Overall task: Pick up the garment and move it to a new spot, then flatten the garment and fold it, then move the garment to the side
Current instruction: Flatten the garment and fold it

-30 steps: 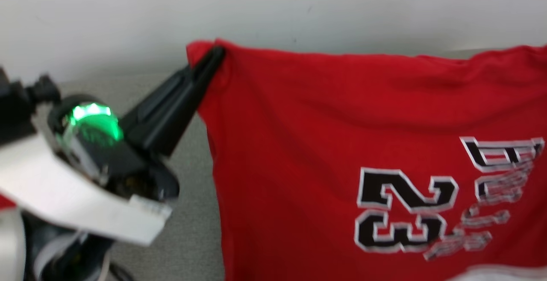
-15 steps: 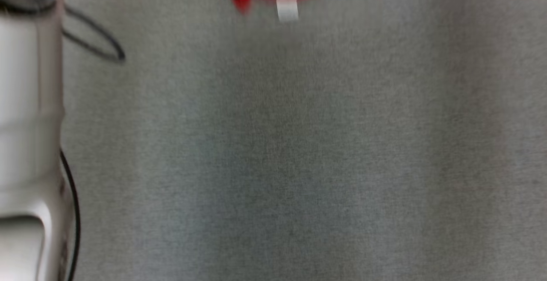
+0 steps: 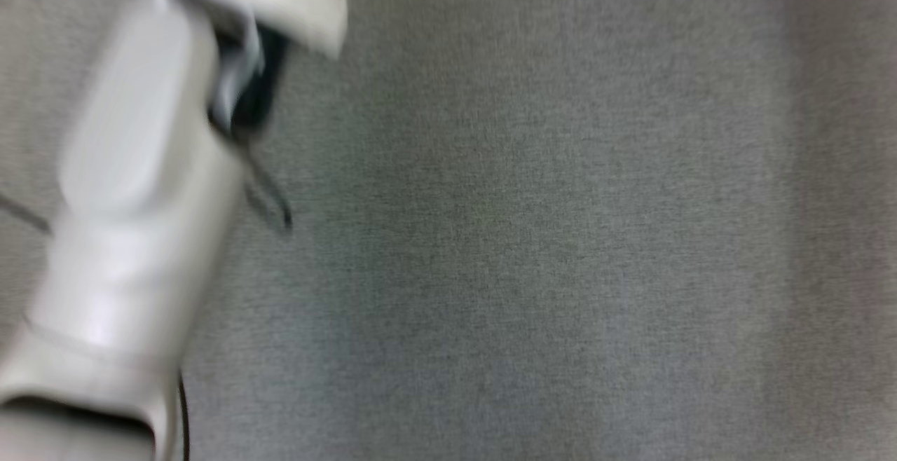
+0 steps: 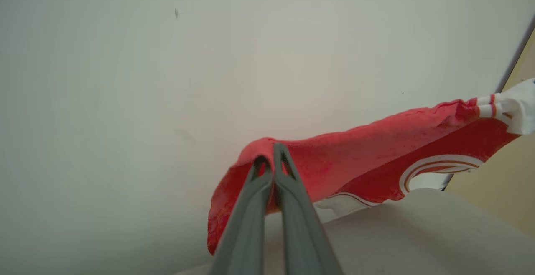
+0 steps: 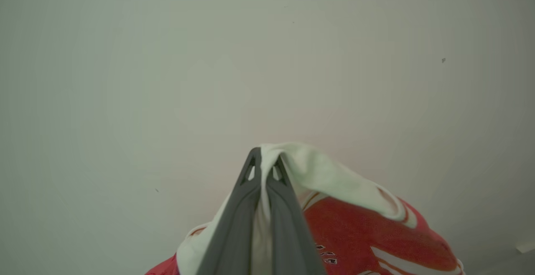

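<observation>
Right now, we hold red shirt (image 4: 368, 149) up before pale wall, both pincers pinched tight on it. Our left gripper (image 4: 272, 158) clamps red corner; our right gripper (image 5: 263, 160) clamps white-trimmed edge. Shirt's long axis runs gripper to gripper, rest drooping below. Head view, blurred: our pale forearm (image 3: 133, 202) over grey carpet (image 3: 525, 237). We judge carry step under way. Neither arm nearer; lowering needs arms level, spread, cloth taut.
</observation>
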`<state>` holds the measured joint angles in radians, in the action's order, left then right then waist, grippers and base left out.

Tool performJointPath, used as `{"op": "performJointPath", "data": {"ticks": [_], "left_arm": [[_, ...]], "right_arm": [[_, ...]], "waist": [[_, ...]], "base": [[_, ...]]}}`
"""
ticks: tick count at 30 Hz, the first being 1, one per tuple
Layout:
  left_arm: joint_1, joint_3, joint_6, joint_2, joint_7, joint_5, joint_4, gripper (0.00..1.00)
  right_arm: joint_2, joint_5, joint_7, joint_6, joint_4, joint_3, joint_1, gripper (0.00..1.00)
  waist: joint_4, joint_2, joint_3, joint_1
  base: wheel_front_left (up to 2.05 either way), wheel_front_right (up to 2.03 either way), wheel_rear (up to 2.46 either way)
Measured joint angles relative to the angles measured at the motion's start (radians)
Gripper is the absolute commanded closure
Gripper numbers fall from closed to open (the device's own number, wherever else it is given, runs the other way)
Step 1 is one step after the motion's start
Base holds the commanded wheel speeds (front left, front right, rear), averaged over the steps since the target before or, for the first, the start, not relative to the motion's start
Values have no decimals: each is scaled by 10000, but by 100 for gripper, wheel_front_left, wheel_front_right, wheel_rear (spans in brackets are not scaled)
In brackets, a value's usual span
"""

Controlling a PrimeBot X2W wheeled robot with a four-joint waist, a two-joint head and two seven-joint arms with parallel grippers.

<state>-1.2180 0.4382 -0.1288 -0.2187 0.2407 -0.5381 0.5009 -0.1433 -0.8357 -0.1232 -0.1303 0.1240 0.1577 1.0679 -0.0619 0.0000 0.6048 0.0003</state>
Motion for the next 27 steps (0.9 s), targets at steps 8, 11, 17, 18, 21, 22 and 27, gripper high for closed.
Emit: {"op": "performJointPath", "data": {"ticks": [8, 11, 17, 18, 21, 22, 27], "left_arm": [[5362, 349, 6, -451, 207, -667, -1795, 100], [6945, 215, 169, -418, 222, -867, -2546, 100], [9844, 614, 671, -410, 221, -884, -3754, 100], [10234, 731, 769, -468, 190, -840, -3925, 100], [11303, 936, 1058, -616, -61, -861, -4468, 100], [11610, 1012, 1152, -690, -226, -892, -4673, 100], [12650, 1264, 1643, -1198, -1438, -1143, -5800, 100]], "right_arm": [[-704, -736, -209, 0, -1802, -132, -6862, 100], [-1074, -846, -391, 0, -2117, -451, -8737, 100], [-1603, -742, -658, 0, -2217, -1070, -11362, 100], [-1720, -748, -732, 0, -2280, -1197, -11705, 100], [-1935, -754, -997, 0, -2470, -1354, -12708, 100], [-1969, -754, -1060, 0, -2531, -1373, -13069, 100], [-2075, -775, -1802, 0, -2842, -1141, -14372, 100]], "waist": [[147, 1, -1449, -8], [199, 1, -2010, -8], [228, 1, -2960, -7], [224, 1, -3083, -7], [196, 1, -3363, -7], [194, 1, -3427, -6], [283, 1, -3530, -4]], "base": [[0, 0, 0], [0, 0, 0], [0, 0, 0], [0, 0, 0], [0, 0, 0], [0, 0, 0], [0, 0, 0]]}}
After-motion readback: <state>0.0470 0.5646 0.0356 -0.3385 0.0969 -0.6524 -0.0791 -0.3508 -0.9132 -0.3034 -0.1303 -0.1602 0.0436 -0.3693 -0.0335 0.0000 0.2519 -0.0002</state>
